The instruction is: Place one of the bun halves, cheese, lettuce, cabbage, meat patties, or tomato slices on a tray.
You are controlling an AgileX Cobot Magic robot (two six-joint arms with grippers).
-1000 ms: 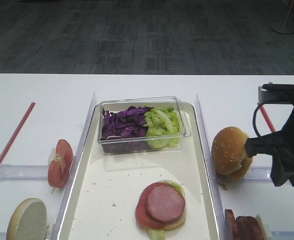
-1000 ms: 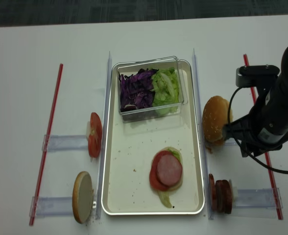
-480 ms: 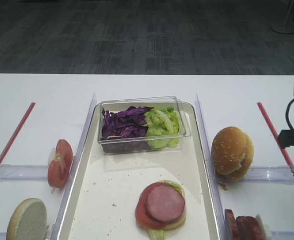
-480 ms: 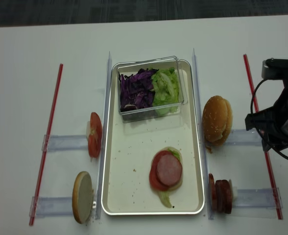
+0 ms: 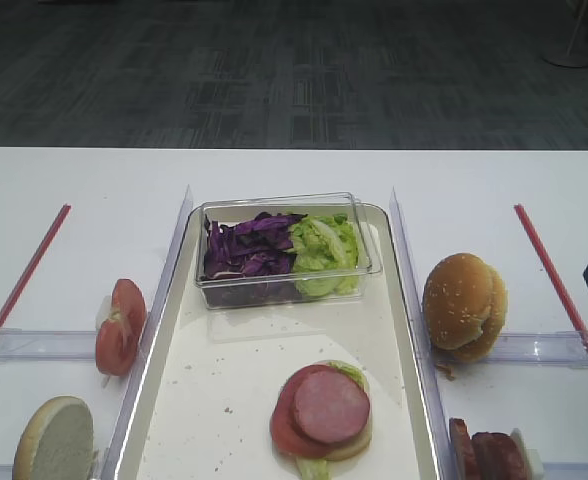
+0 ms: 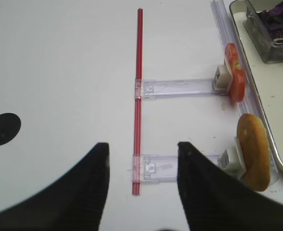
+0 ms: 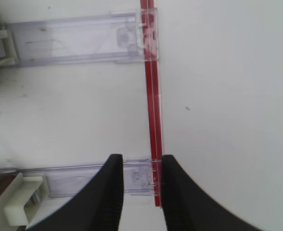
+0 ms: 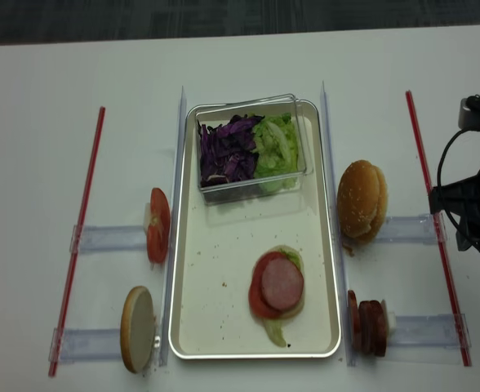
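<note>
Top bun half (image 8: 362,201) is sitting on edge just off the tray's (image 8: 331,245) right rim: light, squashy, so I'd be pinching across the crust gently. Right gripper (image 7: 137,190) is hanging empty, narrowly parted, by the table's right edge; left gripper (image 6: 141,185) spread. Clear box (image 8: 248,145) is holding cabbage (image 8: 226,151) and lettuce (image 8: 276,143) at the tray's far end.

One high view looks from the front, angled down across the long cream-white metal-rimmed tray (image 5: 224,400) toward dark floor beyond; the realsense hangs almost straight above that tray (image 8: 224,253), sharing it whole. The left wrist view looks down close on the table left of the tray (image 6: 271,110); the right wrist view looks down, closer still.
</note>
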